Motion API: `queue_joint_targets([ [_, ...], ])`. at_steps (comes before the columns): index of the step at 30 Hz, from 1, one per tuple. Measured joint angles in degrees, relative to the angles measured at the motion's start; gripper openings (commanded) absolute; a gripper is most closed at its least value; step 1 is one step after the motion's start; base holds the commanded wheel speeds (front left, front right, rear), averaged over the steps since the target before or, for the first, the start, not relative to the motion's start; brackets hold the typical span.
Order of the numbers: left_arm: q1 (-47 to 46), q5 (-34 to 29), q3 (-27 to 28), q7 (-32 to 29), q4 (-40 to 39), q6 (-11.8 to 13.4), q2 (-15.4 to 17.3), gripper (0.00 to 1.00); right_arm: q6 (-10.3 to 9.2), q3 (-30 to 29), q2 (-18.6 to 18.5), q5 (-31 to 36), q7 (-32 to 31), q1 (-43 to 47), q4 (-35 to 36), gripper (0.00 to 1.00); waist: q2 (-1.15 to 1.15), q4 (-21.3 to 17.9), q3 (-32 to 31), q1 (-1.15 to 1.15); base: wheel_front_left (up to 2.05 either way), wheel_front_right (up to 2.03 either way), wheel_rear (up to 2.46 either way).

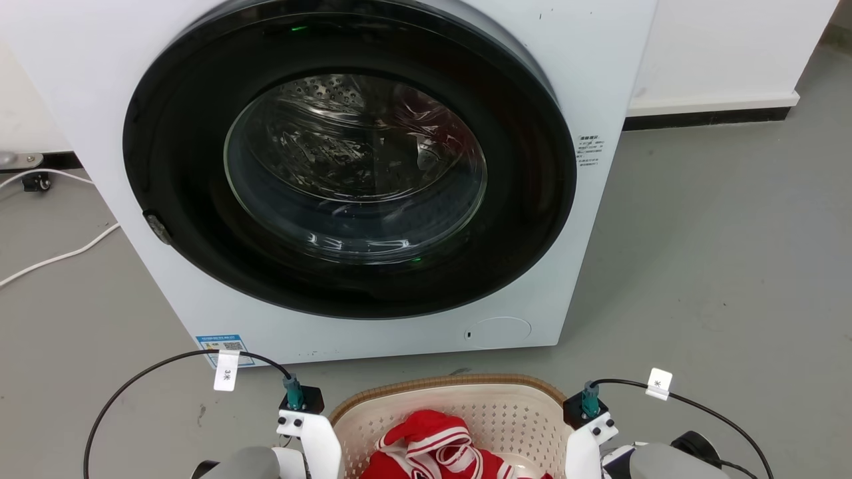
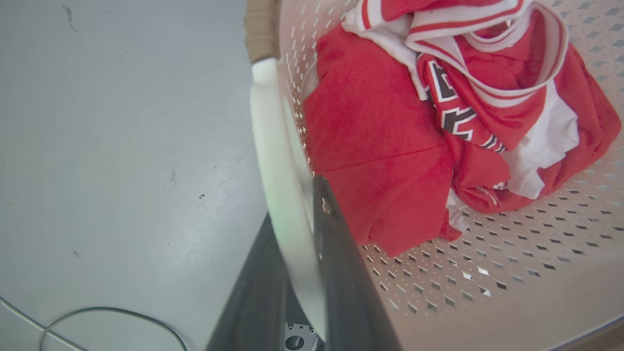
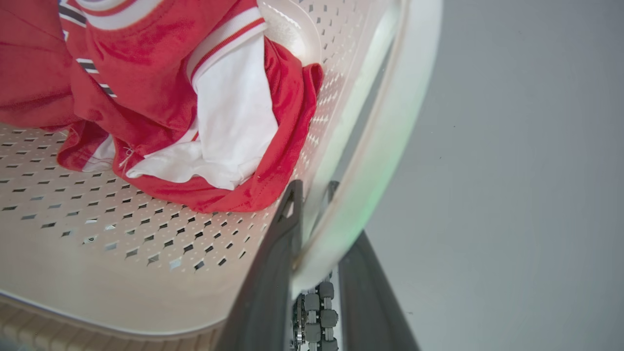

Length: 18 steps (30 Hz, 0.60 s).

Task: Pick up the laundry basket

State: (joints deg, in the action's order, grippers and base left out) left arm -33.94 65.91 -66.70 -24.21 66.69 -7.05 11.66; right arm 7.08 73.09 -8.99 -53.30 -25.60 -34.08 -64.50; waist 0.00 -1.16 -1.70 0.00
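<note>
The left gripper (image 2: 292, 200) is clamped on one white side handle (image 2: 270, 136) of the single cream-white perforated plastic laundry basket (image 1: 439, 386), which sits just before one white front-loading washing machine (image 1: 599, 80). The right gripper (image 3: 314, 185) seemingly pinches the other handle (image 3: 385, 122). Red-and-white clothing (image 3: 234, 122) lies inside.

The laundry basket (image 1: 506, 416), holding red-and-white clothes (image 1: 436, 452), sits on grey floor (image 1: 719, 253) before the washing machine (image 1: 599, 100).

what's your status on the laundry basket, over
Left gripper and right gripper: jaws clamped on the side handles. Laundry basket between them, red jersey inside. Washing machine ahead, door shut.
</note>
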Motion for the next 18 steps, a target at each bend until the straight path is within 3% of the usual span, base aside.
queue_joint_targets([
  [18,-0.11,2.34,-2.42,-0.14,0.01,0.00,0.30,0.00,0.00,0.00,0.02,0.34,-0.63,0.34,0.38,0.00,0.00,-0.12,0.16,0.00,0.00,0.00,0.00],
])
